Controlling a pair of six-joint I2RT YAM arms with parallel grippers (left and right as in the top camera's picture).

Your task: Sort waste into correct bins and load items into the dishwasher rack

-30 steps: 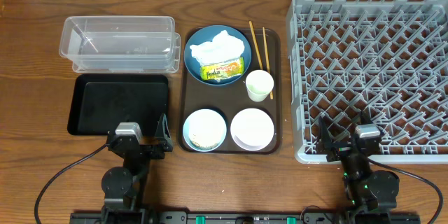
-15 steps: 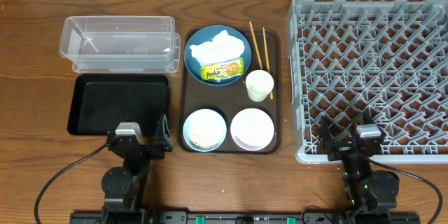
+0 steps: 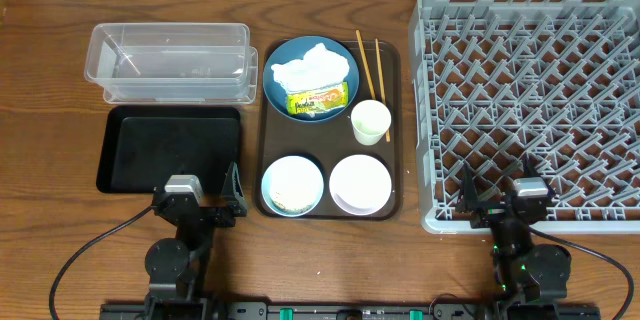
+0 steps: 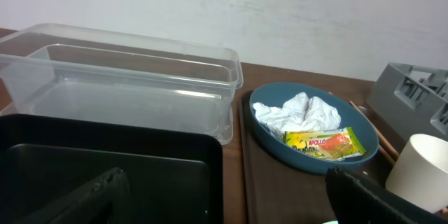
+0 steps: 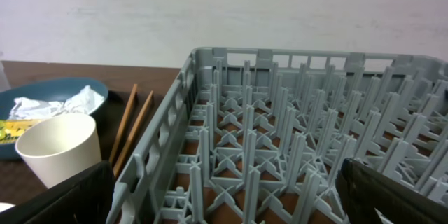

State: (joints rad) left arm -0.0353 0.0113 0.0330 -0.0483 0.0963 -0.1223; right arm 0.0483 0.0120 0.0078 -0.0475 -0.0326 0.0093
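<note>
— Count, from the left?
— Two bins: clear tub upper left, long axis left to right; black tray just below, same way. One brown serving tray at centre, carrying one dark blue plate with one tissue and one wrapper, two chopsticks, one cup, two bowls: light blue bowl holding rice scraps, white-pink bowl beside. One rack filling the right.
— Chopsticks' direction?
— Up and down the frame, slightly slanted, above the cup.
— Jaws?
— Left gripper at lower left, spread wide, gripping nothing, black tray just ahead. Right gripper at lower right, likewise spread, at the rack's near wall, nothing between.
</note>
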